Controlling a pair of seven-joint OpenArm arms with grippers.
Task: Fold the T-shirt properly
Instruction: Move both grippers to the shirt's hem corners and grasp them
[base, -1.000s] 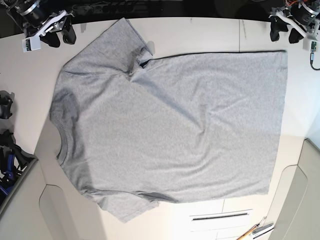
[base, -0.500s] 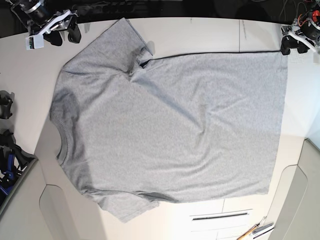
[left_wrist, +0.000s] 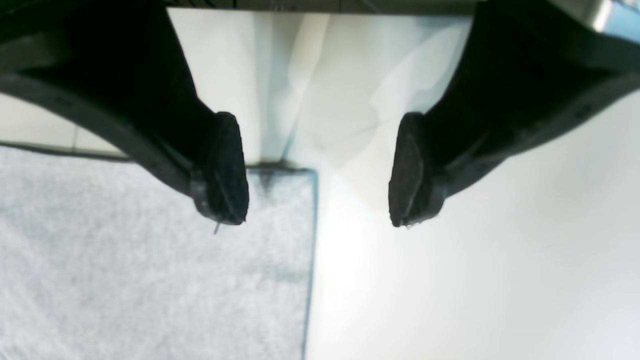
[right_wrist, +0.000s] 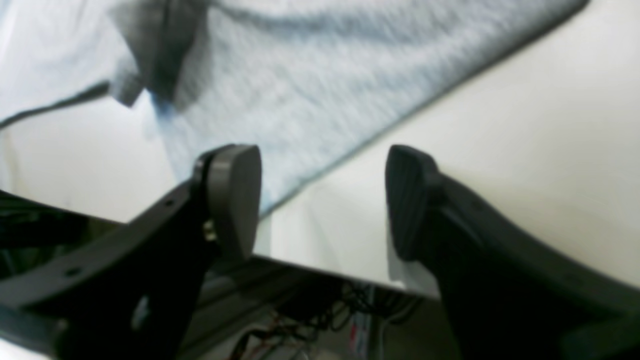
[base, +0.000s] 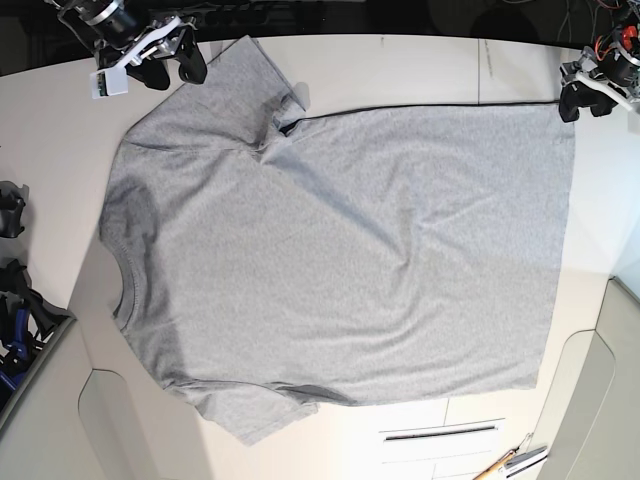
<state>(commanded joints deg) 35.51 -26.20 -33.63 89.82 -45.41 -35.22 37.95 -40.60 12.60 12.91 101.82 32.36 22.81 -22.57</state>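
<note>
T-shirt (base: 340, 260) heather-grey, flat, softly wrinkled; both arms' jaws apart.

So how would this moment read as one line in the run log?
T-shirt: flat, unfolded | left gripper: open over hem corner | right gripper: open by sleeve | nothing held

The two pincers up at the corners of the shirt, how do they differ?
The right pincer hangs by a sleeve of the T-shirt; the left pincer hangs at a hem corner. The left pincer straddles that corner, one finger over cloth, one over bare table; the right pincer sits over the sleeve's edge, its gap mostly off the cloth. Both are open and hold nothing.
</note>
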